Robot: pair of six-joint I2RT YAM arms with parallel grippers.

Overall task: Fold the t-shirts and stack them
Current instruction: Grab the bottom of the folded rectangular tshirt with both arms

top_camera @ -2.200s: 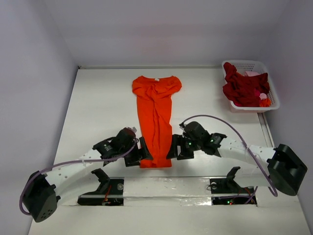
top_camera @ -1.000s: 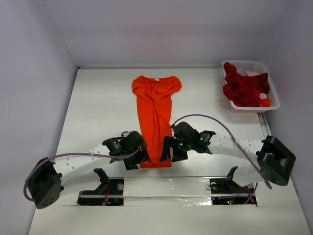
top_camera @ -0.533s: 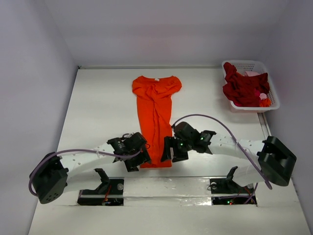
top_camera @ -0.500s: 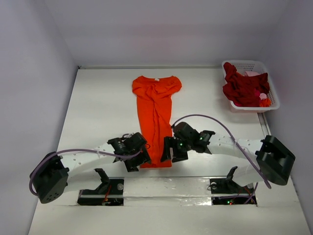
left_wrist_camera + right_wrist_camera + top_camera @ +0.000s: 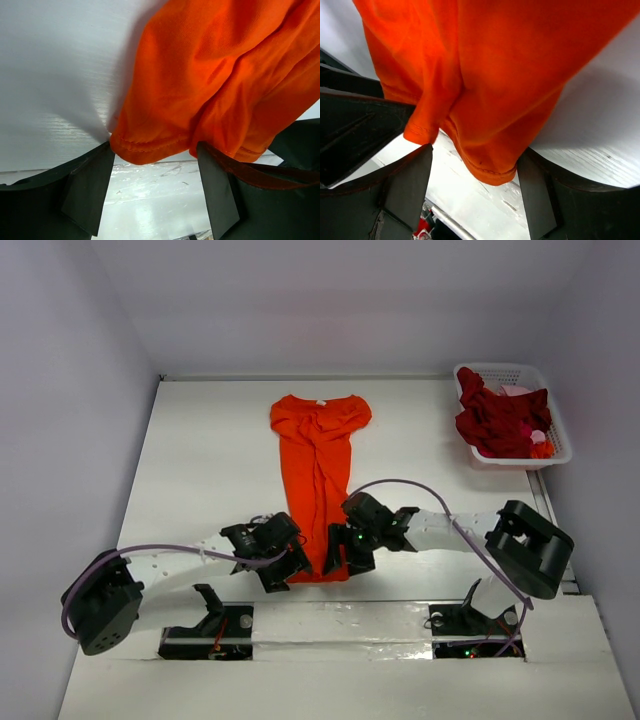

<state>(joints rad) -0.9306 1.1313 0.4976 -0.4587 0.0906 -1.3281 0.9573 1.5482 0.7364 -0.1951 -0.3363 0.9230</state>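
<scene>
**Grippers poised at the hem.** At the near hem of the orange t-shirt (image 5: 318, 475), two black grippers close in from either side. The left gripper (image 5: 155, 152) is at the hem's left corner and the right gripper (image 5: 475, 154) at its right corner. Both stand with jaws apart. Each wrist camera shows a dark finger on either side of the stitched hem, with the cloth lying loose in the gap, not pinched. On the left, one finger (image 5: 87, 192) sits right at the outer corner of the hem. On the right, a doubled fold of hem hangs between the fingers (image 5: 407, 187). The white arms reach in low from both sides of the shirt, a purple cable (image 5: 165, 550) looping along each.

The shirt lies flat on the white table (image 5: 210, 460), folded lengthwise into a narrow strip with both sleeves turned in, running straight away from the grippers. Creases ripple down its middle. At its far end the shoulders spread wider than the body, and a small white neck label (image 5: 320, 403) shows at the collar.

Well apart from the orange shirt, off to the right of its collar end, stands a white lattice basket (image 5: 497, 368). Dark red t-shirts (image 5: 500, 420) are heaped inside — one draped over the rim nearest the orange shirt — with a patch of pale pink cloth (image 5: 517, 391) showing at the heap's far side.
</scene>
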